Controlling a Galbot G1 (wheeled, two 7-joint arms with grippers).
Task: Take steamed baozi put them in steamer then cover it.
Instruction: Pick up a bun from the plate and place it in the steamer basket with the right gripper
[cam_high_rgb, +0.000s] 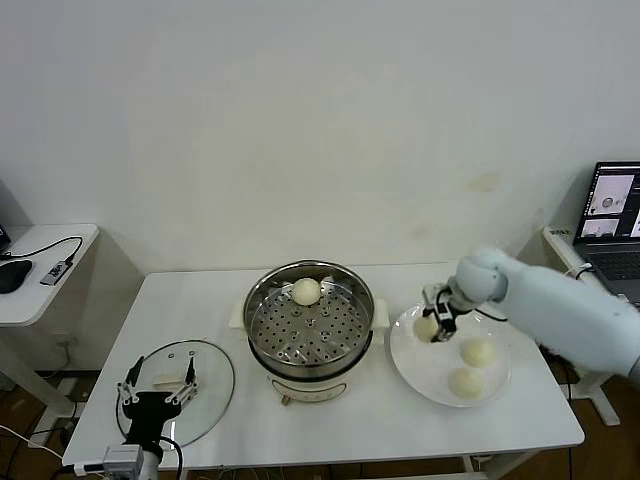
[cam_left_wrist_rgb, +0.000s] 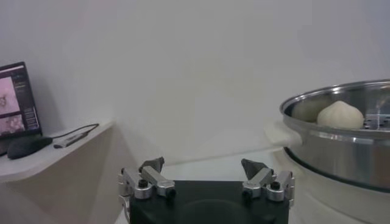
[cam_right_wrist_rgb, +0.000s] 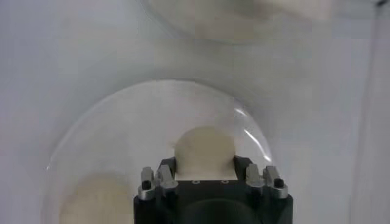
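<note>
R gripper (cam_high_rgb: 437, 327) grips bun (cam_high_rgb: 427, 326) on plate (cam_high_rgb: 420, 370); one bun in steamer (cam_high_rgb: 262, 300).

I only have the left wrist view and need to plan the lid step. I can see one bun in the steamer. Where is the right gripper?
Observer: The right gripper is over the plate, closed around a bun.
Operator: How many others are on that plate?
Observer: Two more buns, on the side nearer the robot.
Operator: And the lid?
Observer: The lid lies flat directly beneath the open left gripper.
</note>
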